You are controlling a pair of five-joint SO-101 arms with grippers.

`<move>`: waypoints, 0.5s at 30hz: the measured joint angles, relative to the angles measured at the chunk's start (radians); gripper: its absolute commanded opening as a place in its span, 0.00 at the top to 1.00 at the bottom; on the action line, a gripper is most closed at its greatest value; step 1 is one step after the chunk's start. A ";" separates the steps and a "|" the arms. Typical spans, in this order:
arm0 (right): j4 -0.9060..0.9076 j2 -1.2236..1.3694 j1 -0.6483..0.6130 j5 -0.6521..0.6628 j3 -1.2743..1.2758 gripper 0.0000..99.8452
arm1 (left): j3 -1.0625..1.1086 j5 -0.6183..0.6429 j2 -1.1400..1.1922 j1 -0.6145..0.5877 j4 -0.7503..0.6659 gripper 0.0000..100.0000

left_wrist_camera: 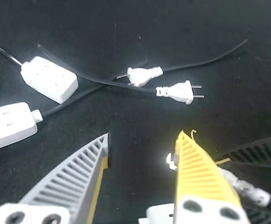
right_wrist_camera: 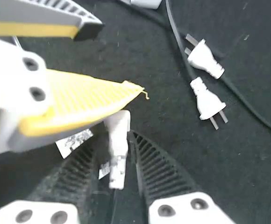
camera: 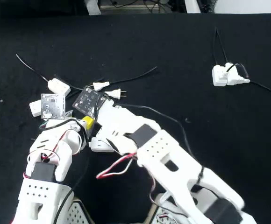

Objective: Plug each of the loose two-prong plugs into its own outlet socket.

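While the left gripper point(left_wrist_camera: 144, 135) hangs about midway between the front and back of the table point(camera: 173, 42), left of the middle, its grey and yellow fingers stand well apart with nothing between them; just beside it the right gripper point(right_wrist_camera: 116, 140) has its black fingers pressed on both sides of a small white piece point(right_wrist_camera: 117, 158), plug or socket I cannot tell. Beyond lie the nearer plug point(left_wrist_camera: 175, 92), prongs pointing away from the sockets, and the farther plug point(left_wrist_camera: 145, 75) just beside it. Toward the left edge sit the nearer socket point(left_wrist_camera: 9, 126) and the farther socket point(left_wrist_camera: 49, 79). By the far right corner a third socket point(camera: 222, 74) already carries a plug. The step looks like working with the white piece in the right gripper, using the open left fingers; for the nearer plug later, grip its body behind the prongs, leave them free, turn them toward the slots; brace the socket, since it will probably slide; lift slowly, as crossed cords may drag the neighbour.
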 measured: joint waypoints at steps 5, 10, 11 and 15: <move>0.041 -0.052 -0.005 0.002 0.000 0.99 | 0.000 0.000 0.002 0.002 -0.006 0.77; 0.044 -0.052 -0.008 0.002 0.000 0.99 | 0.000 0.000 0.002 0.002 -0.006 0.77; 0.044 -0.052 -0.008 0.002 0.000 0.99 | 0.000 0.000 0.002 0.002 -0.006 0.77; 0.044 -0.052 -0.008 -0.025 0.000 0.99 | 0.000 0.000 0.002 0.002 -0.006 0.77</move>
